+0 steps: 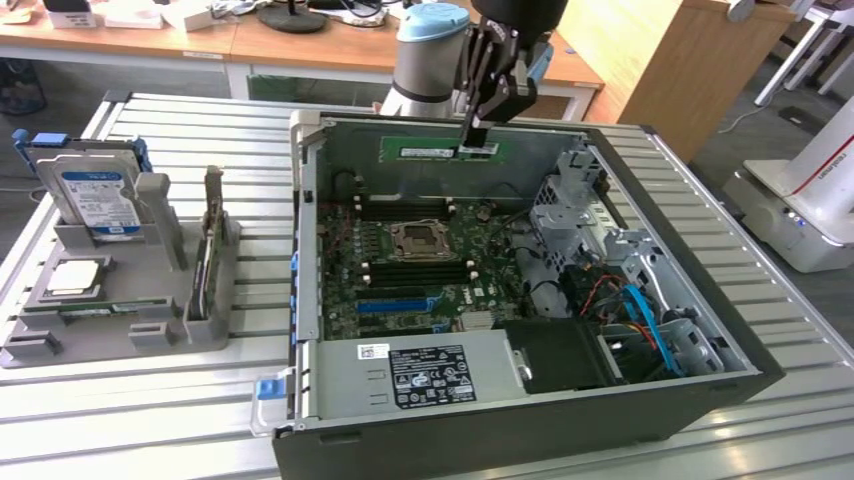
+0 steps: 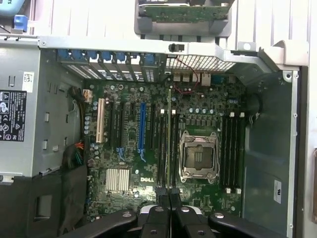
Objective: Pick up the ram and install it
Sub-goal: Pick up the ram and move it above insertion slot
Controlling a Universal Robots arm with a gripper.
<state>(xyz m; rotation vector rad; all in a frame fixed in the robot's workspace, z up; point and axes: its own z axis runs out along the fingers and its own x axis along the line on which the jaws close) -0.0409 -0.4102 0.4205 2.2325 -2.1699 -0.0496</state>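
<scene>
The ram is a slim green strip with black chips and a white sticker. It hangs level above the far part of the open computer case. My gripper is shut on the end of the strip toward the exterior view's right. In the wrist view the ram is a thin edge running out from between my fingertips, with my gripper closed on it. It lies over the black memory slots beside the empty silver processor socket.
A grey parts holder stands at the exterior view's left with a hard drive and a square silver chip. Inside the case are the power supply, a drive cage and cables. Desks stand behind.
</scene>
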